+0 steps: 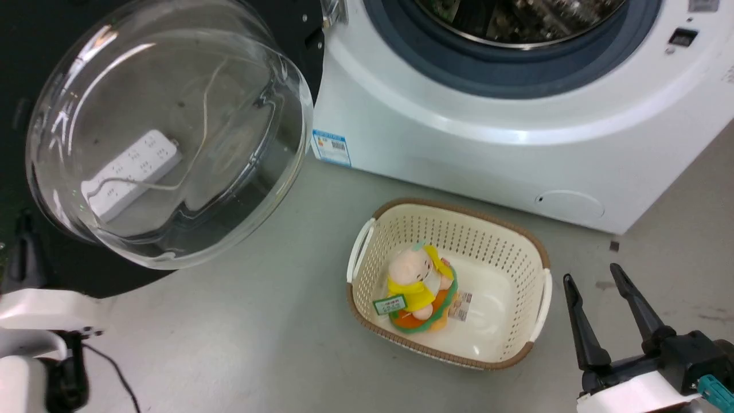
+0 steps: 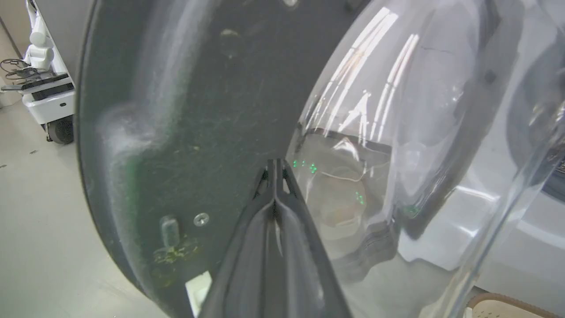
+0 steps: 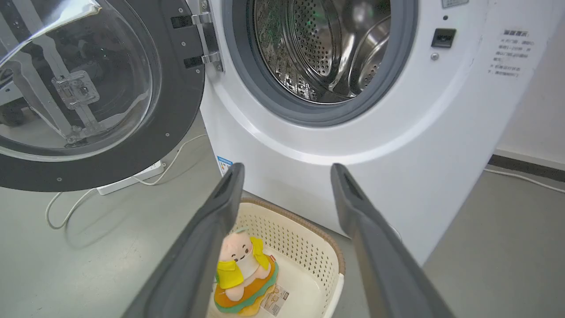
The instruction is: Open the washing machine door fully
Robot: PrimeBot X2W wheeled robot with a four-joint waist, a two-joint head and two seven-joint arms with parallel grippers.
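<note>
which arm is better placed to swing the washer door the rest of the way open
Left, probably. The left tool, shut, points straight at the black inner face of the washing machine door. The right tool is open, beside the basket, well away from the door.

The left gripper's fingers (image 2: 260, 247) lie pressed together, tips at the washing machine door (image 2: 185, 110) beside its glass bowl (image 2: 397, 110).
</note>
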